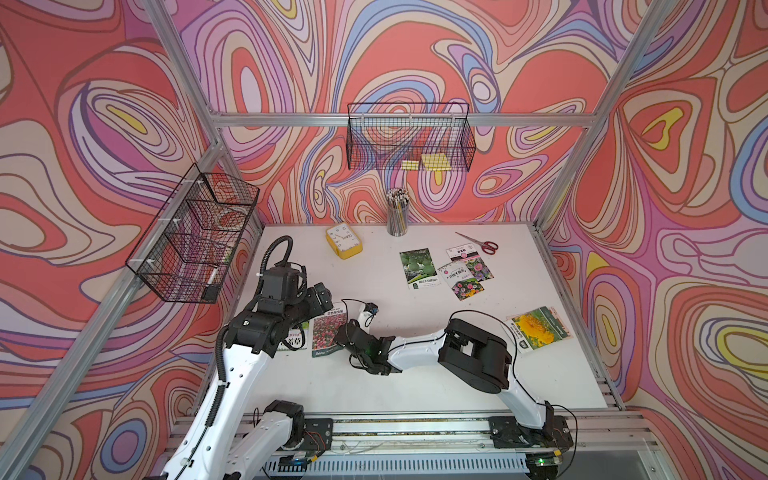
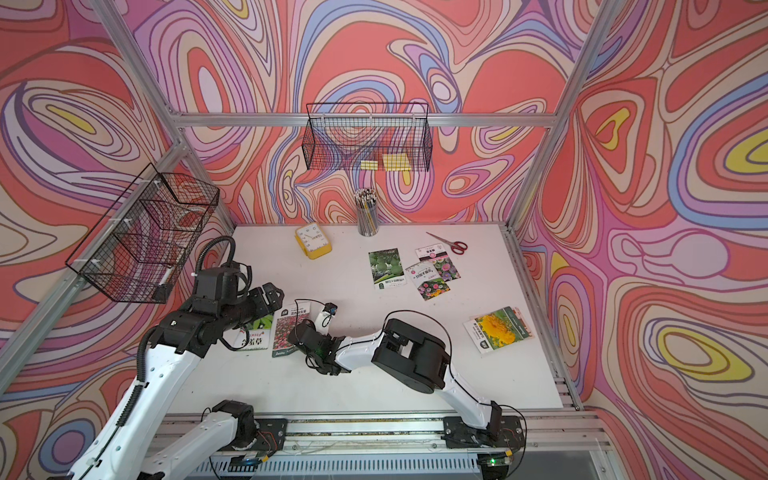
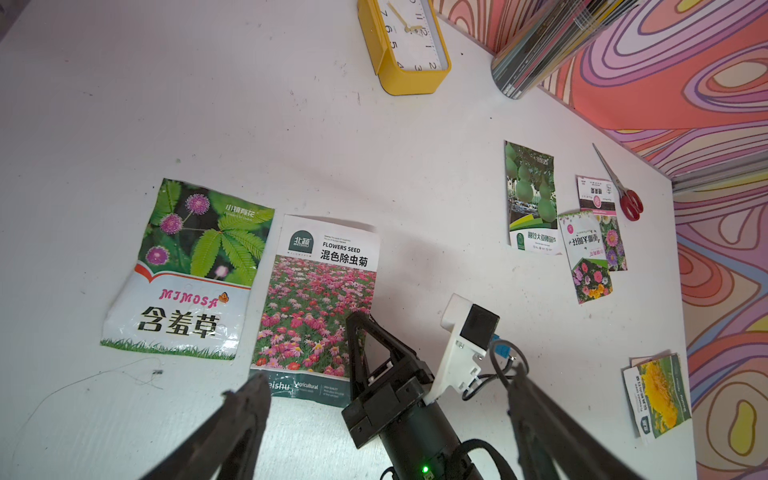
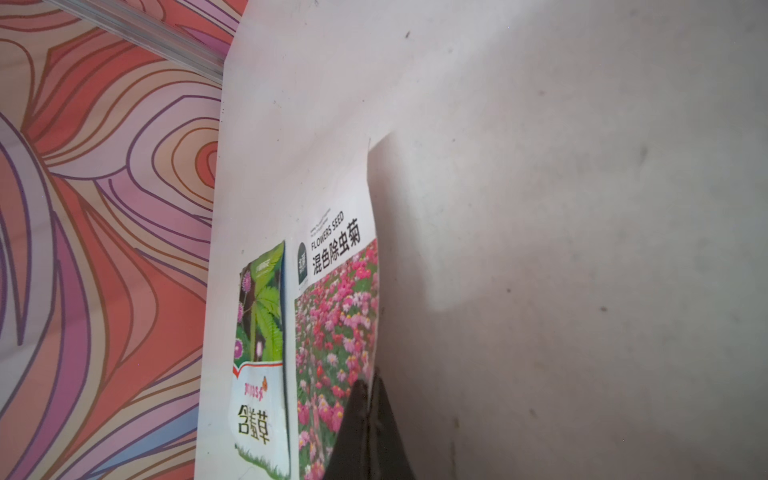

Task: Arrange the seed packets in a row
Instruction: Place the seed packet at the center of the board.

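Two seed packets lie side by side near the left: a green mimosa packet point(image 1: 297, 336) point(image 3: 187, 270) point(image 4: 262, 353) and a pink flower-field packet point(image 1: 328, 332) point(image 3: 320, 299) point(image 4: 336, 311). My right gripper point(image 1: 341, 332) point(image 4: 368, 386) is shut on the pink packet's right edge, which is slightly raised. My left gripper point(image 1: 322, 296) point(image 3: 386, 372) hovers open above these two, holding nothing. Further right lie a gourd packet point(image 1: 419, 268) point(image 3: 531, 199) and two overlapping flower packets point(image 1: 461, 278) point(image 1: 471, 259). Sunflower packets point(image 1: 538, 328) point(image 3: 658, 399) are stacked near the right edge.
A yellow clock point(image 1: 343, 242), a cup of pencils point(image 1: 397, 214) and red scissors point(image 1: 482, 244) sit along the table's back. One wire basket point(image 1: 409, 137) with yellow sticky pads hangs on the back wall. Another basket point(image 1: 195, 232) hangs on the left.
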`<action>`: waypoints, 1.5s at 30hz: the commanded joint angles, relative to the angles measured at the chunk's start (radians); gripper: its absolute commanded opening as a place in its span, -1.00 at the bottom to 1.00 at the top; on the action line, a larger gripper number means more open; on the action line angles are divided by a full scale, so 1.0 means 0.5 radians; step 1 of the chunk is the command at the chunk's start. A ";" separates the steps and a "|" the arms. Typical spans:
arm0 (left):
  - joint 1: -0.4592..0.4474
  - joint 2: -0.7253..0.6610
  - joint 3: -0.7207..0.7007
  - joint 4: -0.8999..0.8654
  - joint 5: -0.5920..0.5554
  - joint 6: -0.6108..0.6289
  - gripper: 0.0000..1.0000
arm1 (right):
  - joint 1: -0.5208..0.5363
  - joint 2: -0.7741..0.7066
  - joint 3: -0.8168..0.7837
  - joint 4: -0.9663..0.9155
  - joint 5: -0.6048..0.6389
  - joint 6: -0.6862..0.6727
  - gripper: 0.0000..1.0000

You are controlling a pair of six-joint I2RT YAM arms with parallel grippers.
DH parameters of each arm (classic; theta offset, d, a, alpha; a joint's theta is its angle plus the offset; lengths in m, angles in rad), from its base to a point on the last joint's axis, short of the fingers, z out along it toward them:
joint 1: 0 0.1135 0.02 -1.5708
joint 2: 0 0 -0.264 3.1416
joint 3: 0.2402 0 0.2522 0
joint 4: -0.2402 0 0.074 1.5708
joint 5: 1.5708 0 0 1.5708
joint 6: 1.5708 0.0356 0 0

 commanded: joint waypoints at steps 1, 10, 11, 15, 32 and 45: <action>-0.002 -0.028 -0.022 -0.092 -0.052 -0.033 0.80 | 0.016 0.057 0.037 0.020 0.042 0.065 -1.00; -0.002 -0.083 -0.028 -0.131 -0.077 -0.025 0.80 | 0.016 0.102 0.089 -0.011 0.071 0.071 -1.00; 0.000 -0.086 -0.028 -0.132 -0.079 -0.024 0.80 | 0.016 0.110 0.096 -0.010 0.070 0.071 -1.00; -0.002 -0.096 -0.030 -0.147 -0.071 -0.023 0.80 | 0.016 0.119 0.099 -0.018 0.075 0.076 -1.00; -0.002 -0.120 -0.065 -0.142 -0.035 -0.044 0.80 | -0.012 0.111 0.051 0.039 -0.001 0.063 -0.45; -0.002 -0.130 -0.121 -0.099 0.072 -0.008 0.82 | -0.047 -0.238 -0.081 -0.640 0.046 0.039 0.73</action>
